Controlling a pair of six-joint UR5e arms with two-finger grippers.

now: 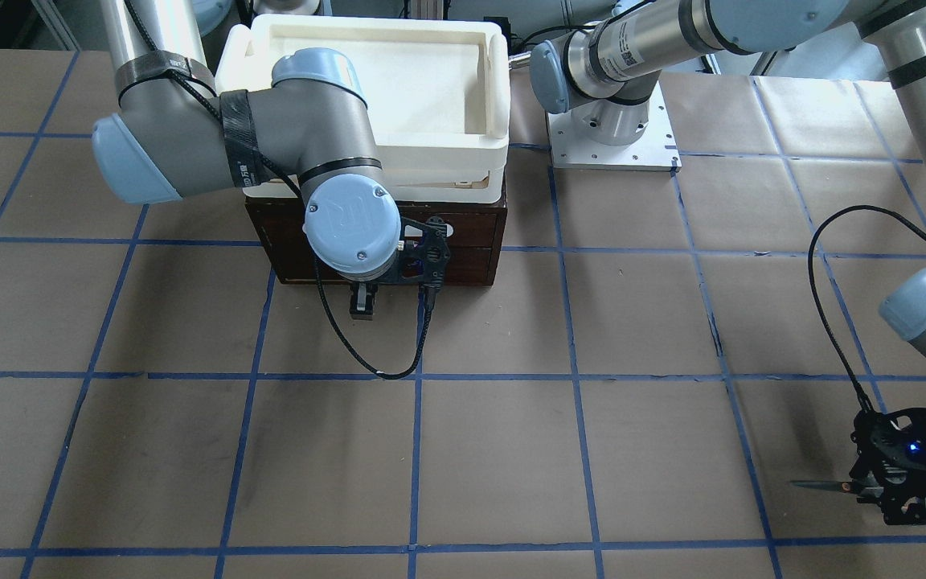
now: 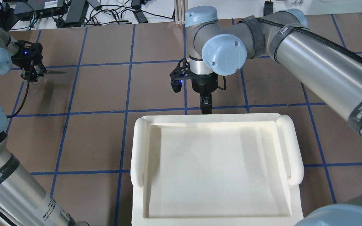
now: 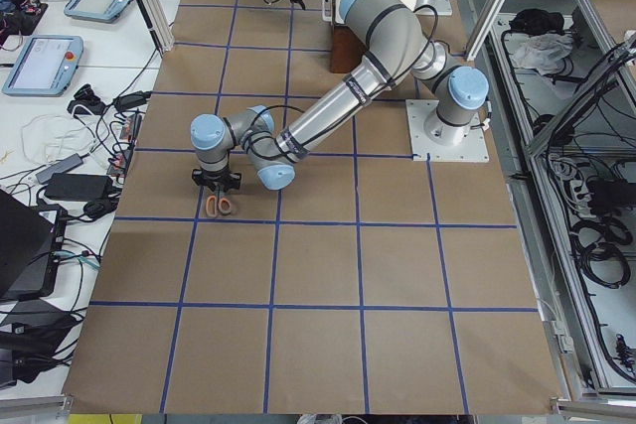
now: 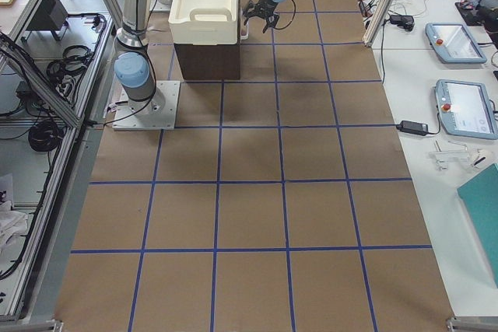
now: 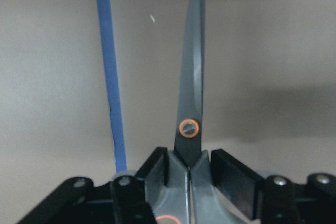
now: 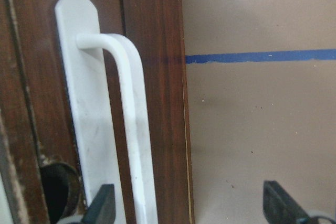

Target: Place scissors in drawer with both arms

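The scissors have dark grey blades and an orange pivot ring. My left gripper is shut on them just behind the pivot. It holds them level a little above the brown paper, far from the drawer, with the blades sticking out of the gripper; the scissors also show in the overhead view. The dark brown drawer unit stands shut. My right gripper is open in front of it. The white bar handle lies between its fingertips, close to one of them.
A cream-white plastic tray sits on top of the drawer unit and hides it in the overhead view. The left arm's base plate stands beside the unit. Blue tape lines grid the brown paper. A black cable hangs under the right wrist.
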